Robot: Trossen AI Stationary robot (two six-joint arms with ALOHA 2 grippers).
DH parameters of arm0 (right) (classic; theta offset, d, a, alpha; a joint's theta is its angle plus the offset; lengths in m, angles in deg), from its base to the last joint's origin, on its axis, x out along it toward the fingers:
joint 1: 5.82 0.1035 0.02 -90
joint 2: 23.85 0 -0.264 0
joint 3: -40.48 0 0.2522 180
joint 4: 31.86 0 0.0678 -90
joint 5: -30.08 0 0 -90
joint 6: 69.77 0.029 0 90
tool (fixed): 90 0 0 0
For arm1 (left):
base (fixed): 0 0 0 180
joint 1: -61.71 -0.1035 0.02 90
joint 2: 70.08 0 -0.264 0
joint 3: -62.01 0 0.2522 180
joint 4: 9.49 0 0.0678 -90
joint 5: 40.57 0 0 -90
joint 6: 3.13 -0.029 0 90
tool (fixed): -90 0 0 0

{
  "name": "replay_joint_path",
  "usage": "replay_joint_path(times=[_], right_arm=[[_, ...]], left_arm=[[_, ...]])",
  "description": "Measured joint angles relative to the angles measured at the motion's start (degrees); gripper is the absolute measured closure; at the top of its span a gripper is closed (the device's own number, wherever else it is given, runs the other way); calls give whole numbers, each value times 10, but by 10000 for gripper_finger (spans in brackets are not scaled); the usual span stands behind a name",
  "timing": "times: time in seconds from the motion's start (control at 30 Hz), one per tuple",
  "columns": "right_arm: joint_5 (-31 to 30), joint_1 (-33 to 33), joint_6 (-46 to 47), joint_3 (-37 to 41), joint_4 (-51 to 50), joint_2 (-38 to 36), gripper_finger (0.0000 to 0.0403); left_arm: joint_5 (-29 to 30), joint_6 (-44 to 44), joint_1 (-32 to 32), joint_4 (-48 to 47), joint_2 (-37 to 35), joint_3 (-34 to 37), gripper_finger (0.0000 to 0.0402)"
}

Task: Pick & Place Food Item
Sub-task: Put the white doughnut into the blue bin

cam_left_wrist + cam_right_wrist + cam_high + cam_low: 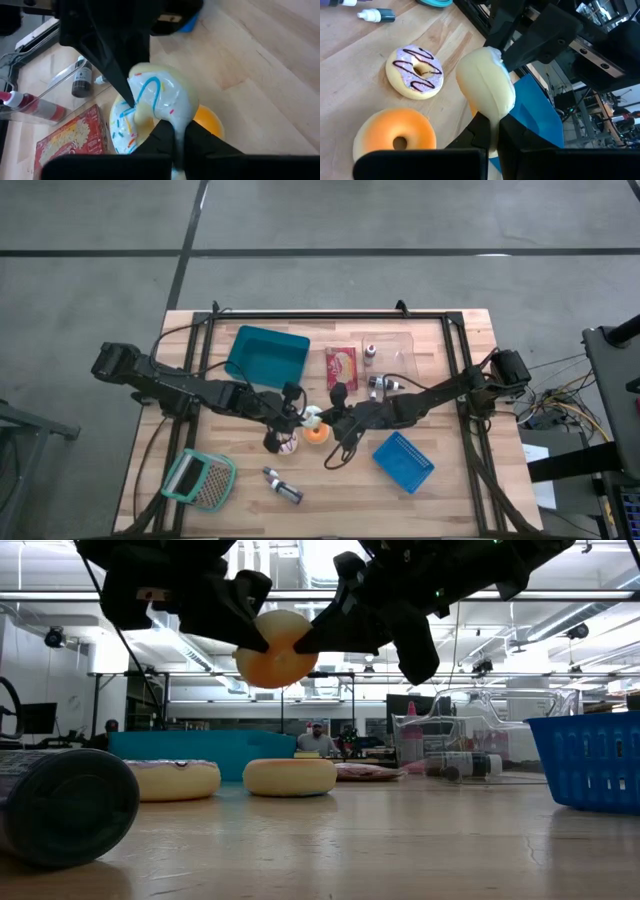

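A donut with white icing, blue stripes and sprinkles (157, 97) is held in the air between both grippers; it also shows in the low view (275, 648) and, by its plain underside, in the right wrist view (487, 87). My left gripper (293, 418) is shut on one side of it, and my right gripper (333, 416) is shut on the opposite side. An orange donut (395, 135) and a purple-iced donut (415, 72) lie flat on the table below. My left gripper pinches the donut's rim (176, 122) between its two fingers, coming from the table's left. The donut is lifted clear of the table and tilted. My right gripper pinches the opposite rim (492, 112) between its two fingers, coming from the table's right.
A teal tray (266, 354), a red packet (341, 366) and a clear container (395, 352) with small bottles lie toward the far edge. A blue basket (404, 461) sits at the near right, a green basket (199, 480) at the near left, and a dark bottle (282, 485) near the front.
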Motion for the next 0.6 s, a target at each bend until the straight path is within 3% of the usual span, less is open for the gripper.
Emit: replay_joint_path(times=[0.33, 0.47, 0.6], right_arm=[[-2, 0, 1, 0, -5, 0, 394], [-2, 0, 3, 0, -11, 0, 394], [-4, 0, 5, 0, -15, 0, 394]], left_arm=[[17, 1, 3, 7, -2, 0, 212], [17, -4, 3, 6, -12, 0, 180], [15, -5, 4, 1, -30, 0, 173]])
